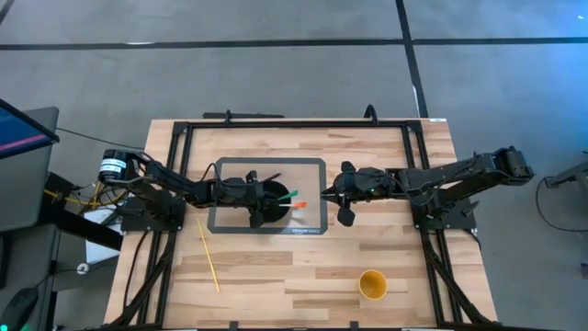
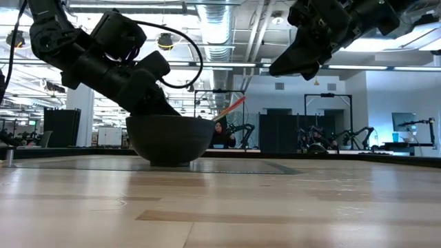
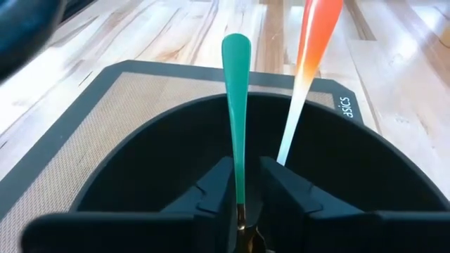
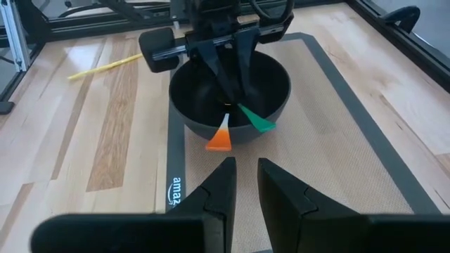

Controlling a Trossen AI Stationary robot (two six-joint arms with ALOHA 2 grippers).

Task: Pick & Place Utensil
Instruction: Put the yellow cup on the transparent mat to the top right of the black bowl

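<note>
I am looking at the wooden table point(image 1: 303, 267), the biggest thing here, and on it the grey baking mat point(image 1: 312, 173) is lying near the middle, towards the far side. The black bowl point(image 4: 274, 88) is standing on the mat, near its middle.

My left arm is reaching over the bowl from the left side. The left gripper point(image 3: 242, 193) is sitting above the inside of the bowl, and its fingers are opening around the green utensil's thin handle; the flat green end is pointing out over the rim towards the right arm. The orange utensil point(image 3: 313, 49) is leaning in the bowl just beside the green one, and its orange end is also sticking out over the same rim.

My right arm is hanging over the right edge of the mat, raised above the table. The right gripper point(image 4: 242, 190) is facing the bowl, its fingers a little apart and holding nothing.

Off the mat, a yellow cup point(image 1: 372, 284) is standing near the front right, and a thin yellow stick point(image 1: 208, 255) is lying at the front left.
</note>
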